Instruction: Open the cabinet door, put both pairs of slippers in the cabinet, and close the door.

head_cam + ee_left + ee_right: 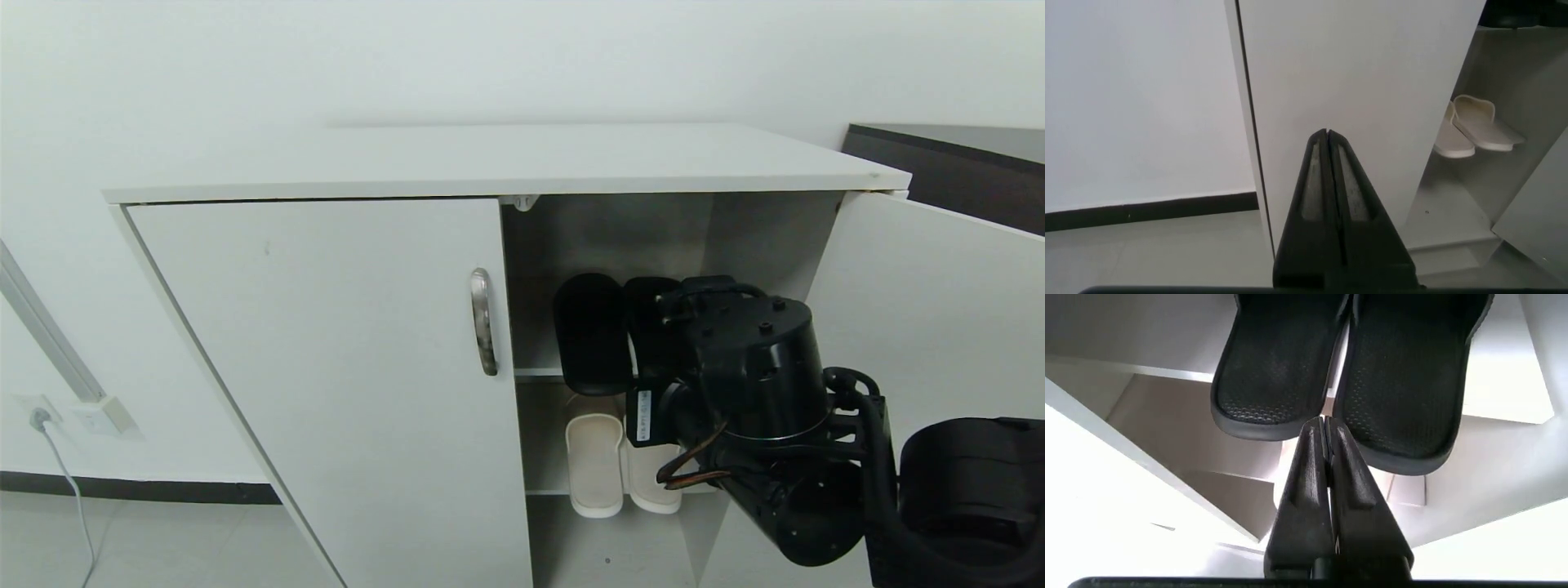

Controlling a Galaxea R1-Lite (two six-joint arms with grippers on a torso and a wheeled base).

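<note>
A plain white wall [522,57] stands behind, with grey floor [163,539] below it. Against the wall stands a low white cabinet [506,159]. Its left door [326,367] is closed and its right door [931,310] is swung wide open, so the right half of the inside shows.

The robot's right arm reaches into that opening at the level of the upper shelf [537,372]. The black slippers [589,333] lie there side by side, their near ends sticking out past the shelf's front edge. On the lower shelf [543,492], straight beneath them, the white slippers [594,465] lie side by side too, their near ends also just over the edge.

The right gripper [1327,425] has its fingers pressed together. Their tips sit right at the gap between the two black slippers, at the near ends. I cannot tell whether they touch the slippers.

The left gripper [1327,139] hangs low in front of the closed left door, apart from it, fingers pressed flat together with nothing between them.

A curved metal handle [483,321] runs upright on the closed door near its inner edge. Low on the wall to the left is a socket [37,412] with a cable [69,482] trailing down to the floor.
</note>
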